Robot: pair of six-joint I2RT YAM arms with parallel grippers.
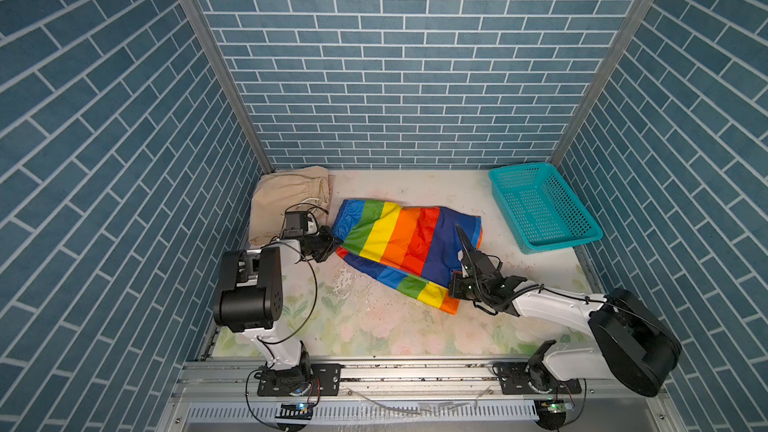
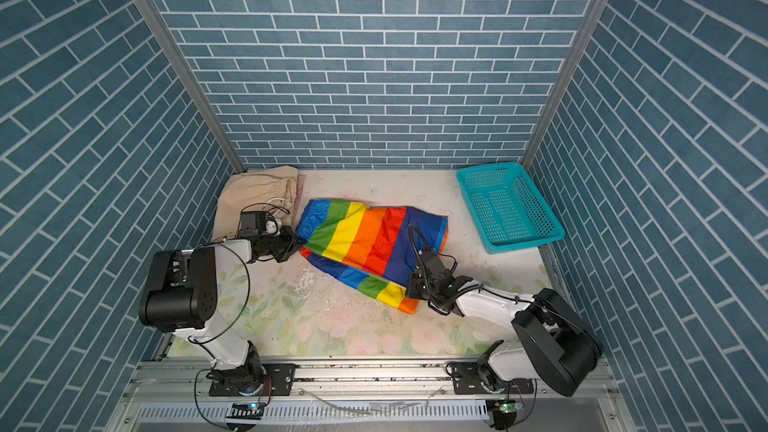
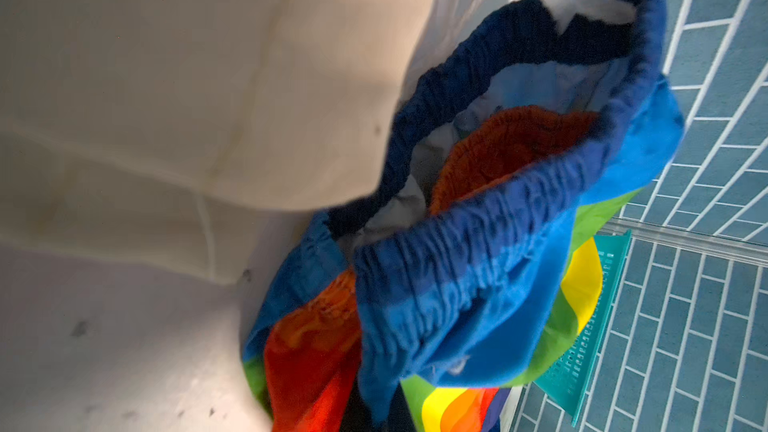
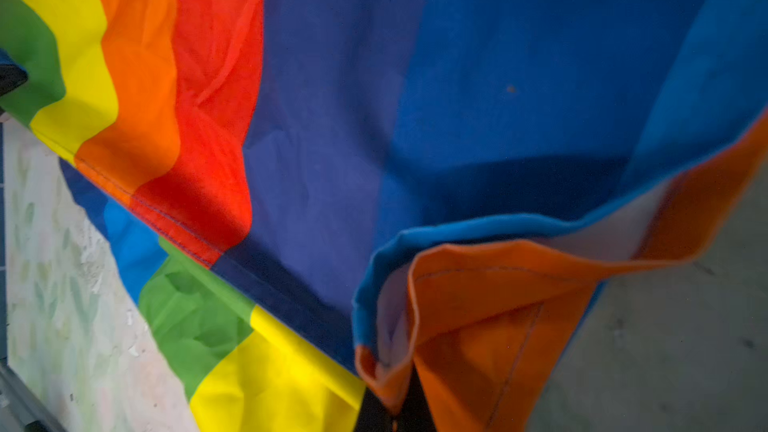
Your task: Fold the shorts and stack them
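While the rainbow shorts (image 1: 399,251) stretch left to right across the desk (image 1: 374,326), the left claw (image 1: 334,243) pinches their waistband end and the right claw (image 1: 452,290) pinches the nearer hem corner.

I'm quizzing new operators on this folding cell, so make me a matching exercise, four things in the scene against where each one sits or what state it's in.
Things:
1. rainbow shorts
2. beige shorts
3. teal basket
4. right end effector

Places or states:
A. far right corner of the table
B. shut on an orange hem
C. far left corner
D. spread across the middle

Pairs: 1-D, 2-C, 3-A, 4-B
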